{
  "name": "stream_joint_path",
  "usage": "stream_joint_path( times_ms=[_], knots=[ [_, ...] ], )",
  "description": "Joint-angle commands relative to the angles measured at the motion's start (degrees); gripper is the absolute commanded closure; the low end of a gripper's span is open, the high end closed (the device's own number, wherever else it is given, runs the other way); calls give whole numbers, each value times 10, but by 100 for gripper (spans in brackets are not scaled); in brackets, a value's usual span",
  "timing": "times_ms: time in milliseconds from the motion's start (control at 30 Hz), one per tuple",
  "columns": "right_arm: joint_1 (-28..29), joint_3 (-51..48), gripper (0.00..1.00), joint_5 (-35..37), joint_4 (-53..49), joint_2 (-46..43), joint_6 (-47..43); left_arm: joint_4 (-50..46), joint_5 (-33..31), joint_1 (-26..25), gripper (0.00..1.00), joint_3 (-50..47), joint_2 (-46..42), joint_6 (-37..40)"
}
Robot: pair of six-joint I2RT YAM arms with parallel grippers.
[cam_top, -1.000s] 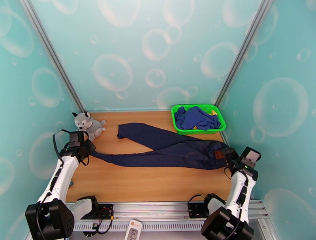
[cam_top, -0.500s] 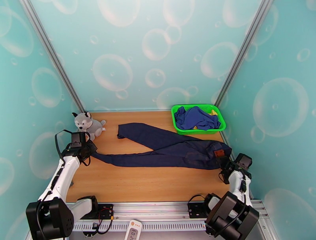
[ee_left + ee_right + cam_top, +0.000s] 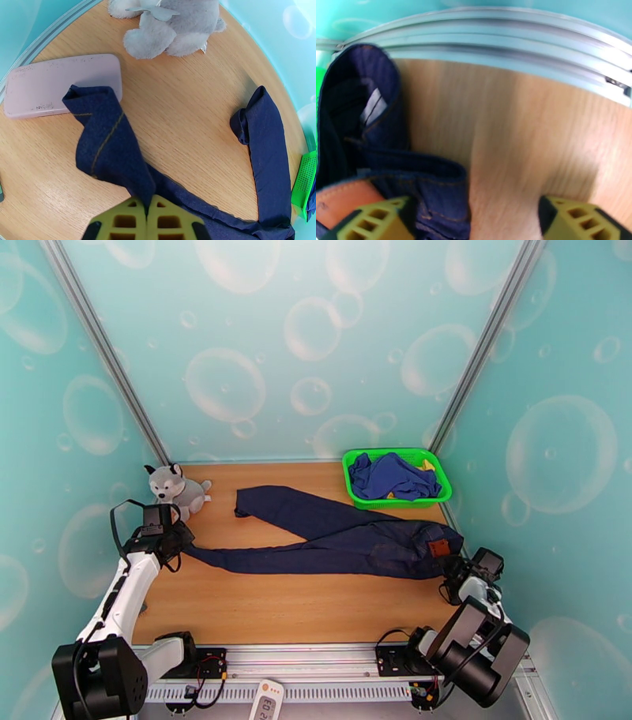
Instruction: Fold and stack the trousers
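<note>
The trousers (image 3: 340, 544) are dark navy with faint orange stitching and a tan patch (image 3: 438, 548). The basket (image 3: 395, 503) is bright green, and the cloth (image 3: 391, 475) in it is royal blue with yellow. The stuffed dog (image 3: 175, 486) is grey and white. The worktop (image 3: 300, 607) is pale wood grain. The walls (image 3: 276, 358) are teal with bubbles. The slab (image 3: 59, 85) is pink, and the fingers (image 3: 122, 219) are yellowish.

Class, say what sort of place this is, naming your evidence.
Likely a robot test booth: left arm and right arm bolted at a wooden table, bubble-print walls, trousers laid out.
</note>
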Motion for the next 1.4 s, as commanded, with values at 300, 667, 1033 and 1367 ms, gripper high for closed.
stream_joint_path(
  times_ms=[300,667,1033,1367],
  knots=[
    [5,-13,100,-26,92,-1,3,-15,-14,-4,100,0,-18,10],
    [5,151,100,-65,-54,-121,-36,-65,-39,21,100,105,-5,35],
    [21,330,100,-149,-28,-82,45,-75,-27,62,100,275,68,33],
    [43,459,100,-163,-119,-59,18,-86,22,67,100,251,63,-10]
  ],
)
